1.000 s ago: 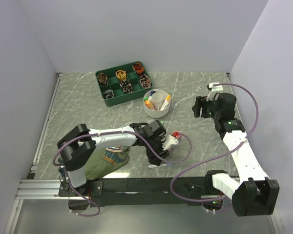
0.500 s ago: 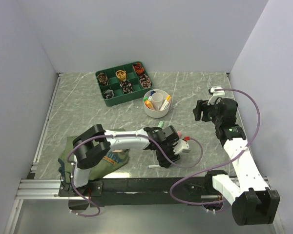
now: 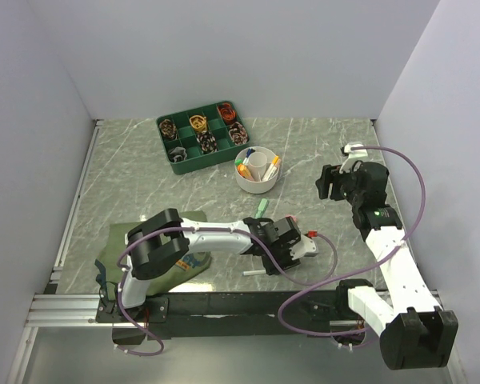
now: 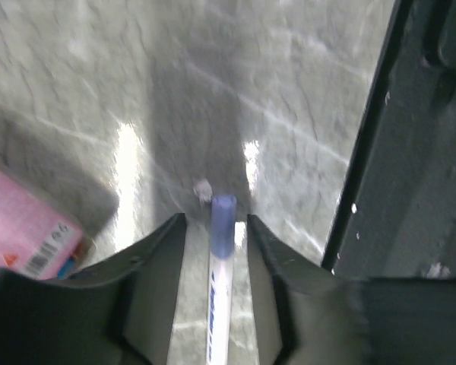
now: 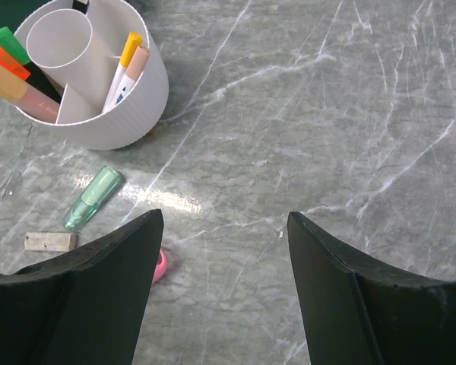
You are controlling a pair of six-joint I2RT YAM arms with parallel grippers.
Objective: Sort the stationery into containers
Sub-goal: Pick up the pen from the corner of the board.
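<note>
A white pen with a blue cap (image 4: 223, 228) lies on the marble table near its front edge, also seen in the top view as the pen (image 3: 254, 273). My left gripper (image 4: 215, 219) is lowered over it, one finger on each side, with a narrow gap on both sides. In the top view the left gripper (image 3: 274, 258) sits just right of the pen. The round white cup (image 3: 260, 170) holds several markers. My right gripper (image 5: 224, 228) hangs open and empty over bare table, right of the cup (image 5: 99, 84). A green highlighter (image 5: 93, 198) lies below the cup.
A green compartment tray (image 3: 204, 136) stands behind the cup. The folded olive shirt (image 3: 148, 244) lies at the front left under my left arm. A pink labelled item (image 4: 23, 224) lies left of the left fingers. A small white block (image 5: 50, 241) and a pink piece (image 5: 159, 266) lie near the highlighter.
My left arm has reached further right along the front edge and its jaws have narrowed around the pen. My right gripper has drifted slightly right.
</note>
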